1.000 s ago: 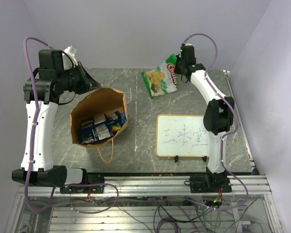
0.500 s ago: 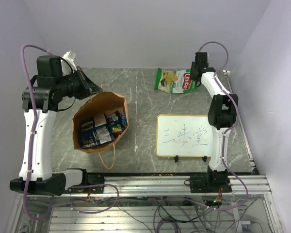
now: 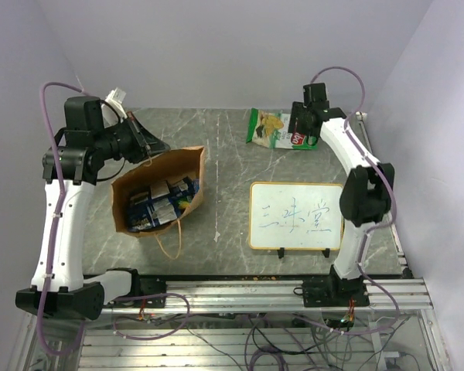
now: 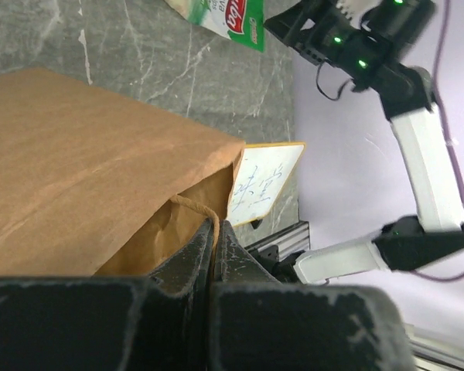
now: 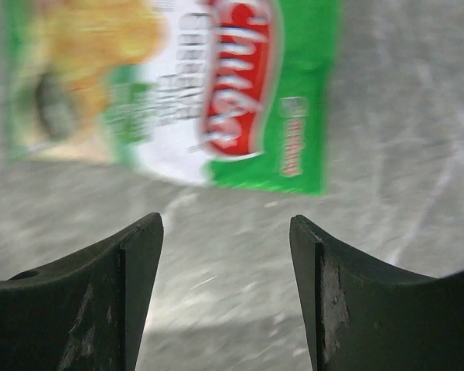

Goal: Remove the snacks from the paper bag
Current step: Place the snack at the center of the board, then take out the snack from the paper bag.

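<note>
The tall brown paper bag (image 3: 187, 165) stands open at the left of the table, with several small blue and teal snacks (image 3: 161, 202) inside. My left gripper (image 3: 150, 144) is shut on the bag's string handle (image 4: 192, 204), where the fingers (image 4: 187, 255) pinch it. A larger green snack bag (image 3: 272, 128) lies flat on the table at the back right. Just above its right end hangs my right gripper (image 3: 295, 130). In the right wrist view the green bag (image 5: 178, 85) lies beyond the open right gripper (image 5: 226, 232), with only bare table between the jaws.
An orange-framed whiteboard (image 3: 295, 215) with writing lies at the right front of the grey marble table (image 3: 224, 162). A loose string handle (image 3: 168, 246) of the paper bag trails toward the front edge. Walls close in at the back and both sides.
My right gripper carried the green bag to the back right of the table, opened and let it go. The left arm shifted slightly, still holding the paper bag's string handle.
</note>
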`<state>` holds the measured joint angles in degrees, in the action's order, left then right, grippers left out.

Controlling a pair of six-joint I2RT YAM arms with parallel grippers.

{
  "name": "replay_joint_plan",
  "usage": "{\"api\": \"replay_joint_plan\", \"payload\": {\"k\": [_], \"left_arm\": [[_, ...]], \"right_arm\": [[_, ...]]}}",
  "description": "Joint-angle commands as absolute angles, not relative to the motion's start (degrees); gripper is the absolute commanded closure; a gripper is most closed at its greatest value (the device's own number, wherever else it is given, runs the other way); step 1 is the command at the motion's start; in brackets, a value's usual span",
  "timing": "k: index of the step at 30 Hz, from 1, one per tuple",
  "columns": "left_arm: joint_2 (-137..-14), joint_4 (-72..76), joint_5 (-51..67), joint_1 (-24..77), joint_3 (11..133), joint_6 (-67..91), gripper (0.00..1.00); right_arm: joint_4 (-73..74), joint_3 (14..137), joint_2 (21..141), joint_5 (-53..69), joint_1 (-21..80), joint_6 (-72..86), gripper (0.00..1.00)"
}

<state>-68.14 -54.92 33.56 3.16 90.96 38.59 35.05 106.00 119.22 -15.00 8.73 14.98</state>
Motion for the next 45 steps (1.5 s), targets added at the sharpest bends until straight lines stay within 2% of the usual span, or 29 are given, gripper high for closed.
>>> {"api": "replay_joint_plan", "payload": {"k": [1,11,18,22,27,36,45], "left_arm": [[-66.37,-48.96,38.13,3.21,87.44,41.61,0.93],[-63.55,-47.91,39.72,3.17,82.59,45.24,0.93],[-62.93,-50.12,39.65,3.19,83.89,44.69,0.93],[-62.74,-49.33,39.94,3.2,84.55,44.42,0.93],[-60.08,-46.37,37.58,3.23,82.12,44.68,0.93],[-57.37,-47.28,36.82,3.17,82.41,43.79,0.93],[-56.7,-45.51,37.71,3.16,81.15,45.22,0.93]], "right_arm": [[31.34,99.77,105.18,-0.89,16.08,21.23,0.33],[20.82,86.41,85.4,14.79,34.94,18.04,0.33],[13.28,81.18,75.53,24.43,43.51,2.94,0.33],[13.36,80.96,74.87,28.1,51.85,-9.18,0.33],[15.74,84.81,78.73,22.26,62.63,-22.01,0.33],[22.48,93.03,90.47,9.68,74.71,-38.97,0.32],[20.13,86.7,92.34,2.77,79.79,-46.58,0.33]]}}
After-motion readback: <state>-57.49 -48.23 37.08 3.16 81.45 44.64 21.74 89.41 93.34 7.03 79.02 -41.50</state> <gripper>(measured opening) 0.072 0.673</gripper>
